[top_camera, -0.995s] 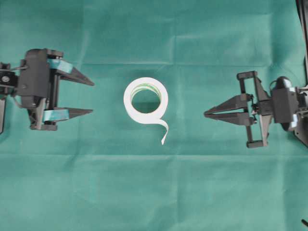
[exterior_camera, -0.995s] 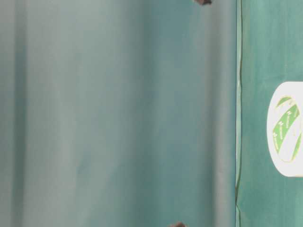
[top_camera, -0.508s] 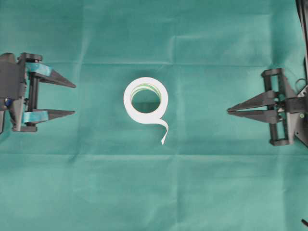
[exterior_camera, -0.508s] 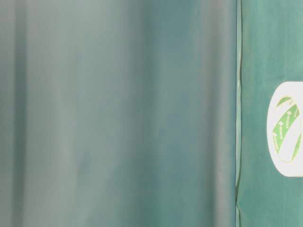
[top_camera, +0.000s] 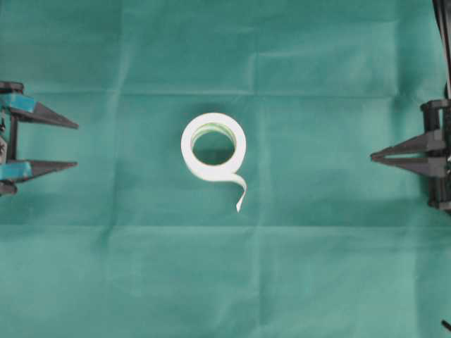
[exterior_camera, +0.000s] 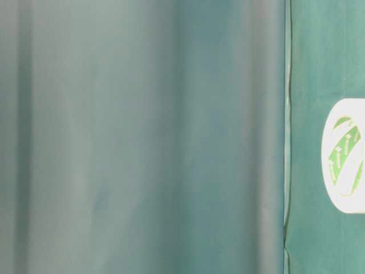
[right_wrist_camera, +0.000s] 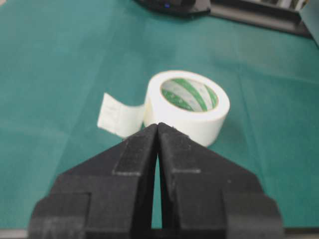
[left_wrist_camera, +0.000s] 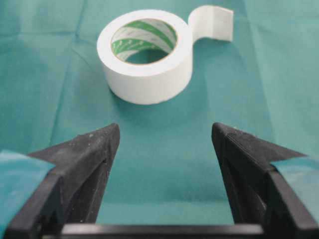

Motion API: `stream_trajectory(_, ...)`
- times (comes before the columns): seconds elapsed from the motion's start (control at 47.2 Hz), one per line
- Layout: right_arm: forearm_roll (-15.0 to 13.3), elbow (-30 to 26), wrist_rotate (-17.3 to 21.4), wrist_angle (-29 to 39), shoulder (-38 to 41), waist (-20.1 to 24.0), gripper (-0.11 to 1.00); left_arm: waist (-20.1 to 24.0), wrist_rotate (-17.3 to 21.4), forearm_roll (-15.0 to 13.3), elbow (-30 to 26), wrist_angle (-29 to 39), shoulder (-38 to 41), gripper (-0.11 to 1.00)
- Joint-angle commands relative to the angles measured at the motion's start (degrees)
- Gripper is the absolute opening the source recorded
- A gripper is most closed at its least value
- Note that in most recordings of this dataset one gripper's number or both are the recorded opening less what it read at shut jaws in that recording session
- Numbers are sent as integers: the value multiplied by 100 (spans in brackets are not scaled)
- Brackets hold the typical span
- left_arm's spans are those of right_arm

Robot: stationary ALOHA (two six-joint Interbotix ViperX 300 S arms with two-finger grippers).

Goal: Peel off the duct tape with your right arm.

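Your desk (top_camera: pixel 317 282) is covered edge to edge in a green cloth (top_camera: pixel 127 274) creased into a faint grid of fold lines. You have the left gripper (top_camera: pixel 76 145) at the left edge of the overhead view, its two pointed fingers (top_camera: pixel 42 117) spread wide with nothing between them and a strip of blue tape on each; the left wrist view looks out between those tips across bare cloth. Your right gripper (top_camera: pixel 373 156) sits at the right edge, its fingers pressed together into a single wedge, empty, pointing toward the middle. The tape (top_camera: pixel 213 146) lies flat on the cloth in the centre, well apart from both grippers, its green-striped core facing up. Its tail (top_camera: pixel 240 191) curls off the lower right of the roll in the overhead view and stands on edge
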Motion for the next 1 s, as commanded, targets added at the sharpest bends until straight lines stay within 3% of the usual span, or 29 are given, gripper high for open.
stream_trajectory(0.0,-9,35,0,229,-308,-26,-10,0,-9,-9,88,-44,-325,74)
stream_trajectory(0.169,-9,211,18,554,-677,-35,-10,62,-9,-9,378,-9,-967,74)
stream_trajectory(0.508,-9,396,26,615,-659,-35,-10,290,-18,-9,694,18,-1784,74)
stream_trajectory(0.826,-9,510,35,624,-659,-35,-10,299,-18,-9,756,26,-2030,74)
stream_trajectory(0.974,-18,527,97,677,-686,-35,-10,299,-26,-9,809,343,-2039,74)
